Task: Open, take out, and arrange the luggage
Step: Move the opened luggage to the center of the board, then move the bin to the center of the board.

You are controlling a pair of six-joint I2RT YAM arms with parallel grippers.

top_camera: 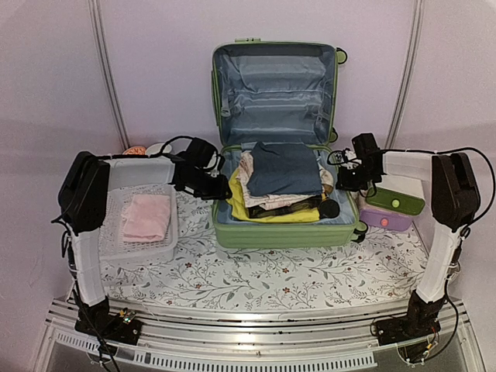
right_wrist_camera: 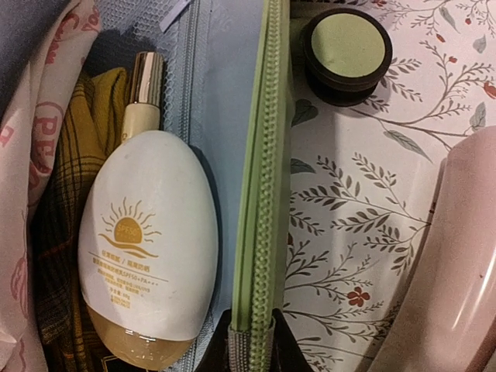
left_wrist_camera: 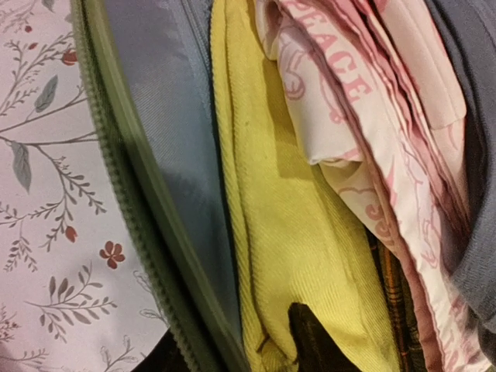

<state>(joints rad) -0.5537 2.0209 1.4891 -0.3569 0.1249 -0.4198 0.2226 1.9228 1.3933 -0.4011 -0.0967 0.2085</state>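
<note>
Luggage [top_camera: 271, 234] open, left hand [top_camera: 223, 189] at left rim, right hand [top_camera: 339, 181] on right rim

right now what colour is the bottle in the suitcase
The bottle is white with a gold sun logo; clearest in the right wrist view.

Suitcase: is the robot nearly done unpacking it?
Not yet. The suitcase lid is open and a pink cloth lies in the basket. The right claw pinches the suitcase rim; the left claw is at the other rim. The clothes pile and sunscreen bottle remain inside.
</note>
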